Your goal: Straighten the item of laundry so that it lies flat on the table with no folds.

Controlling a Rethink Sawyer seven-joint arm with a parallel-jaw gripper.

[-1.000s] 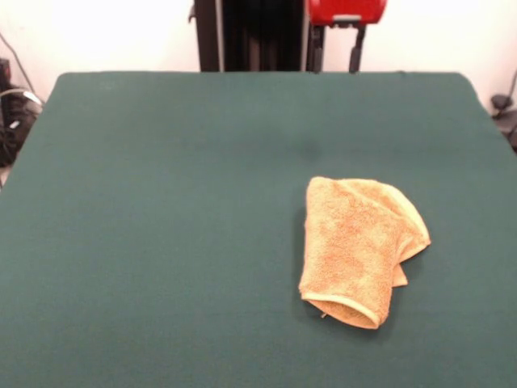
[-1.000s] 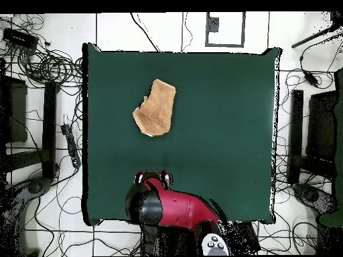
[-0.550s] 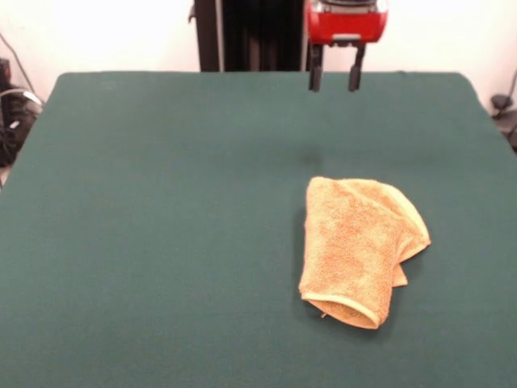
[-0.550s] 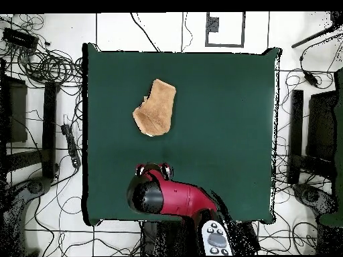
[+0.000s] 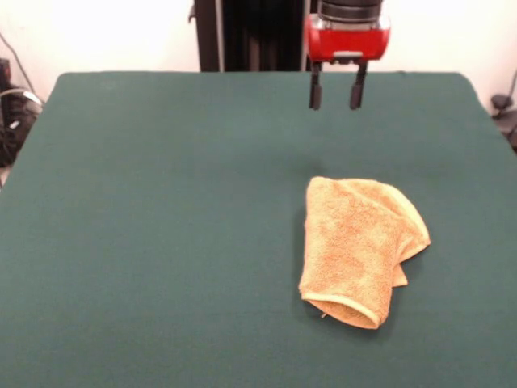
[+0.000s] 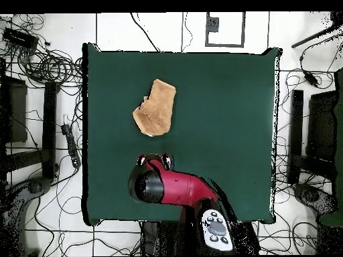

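Note:
The golden-orange towel (image 5: 357,246) lies folded over on itself on the green table (image 5: 161,210), right of centre in the front view, with a hemmed edge showing at its near end. In the overhead view the towel (image 6: 155,108) sits in the upper left part of the table (image 6: 221,120). My gripper (image 5: 334,102) hangs open above the table beyond the towel's far edge, its two dark fingers apart with nothing between them. From above, the gripper (image 6: 155,159) is just below the towel, apart from it.
Cables and stands (image 6: 40,80) crowd the floor around the table. The red arm (image 6: 181,191) reaches over the table's bottom edge in the overhead view.
The gripper has come down and moved out over the table toward the towel. The towel has not moved.

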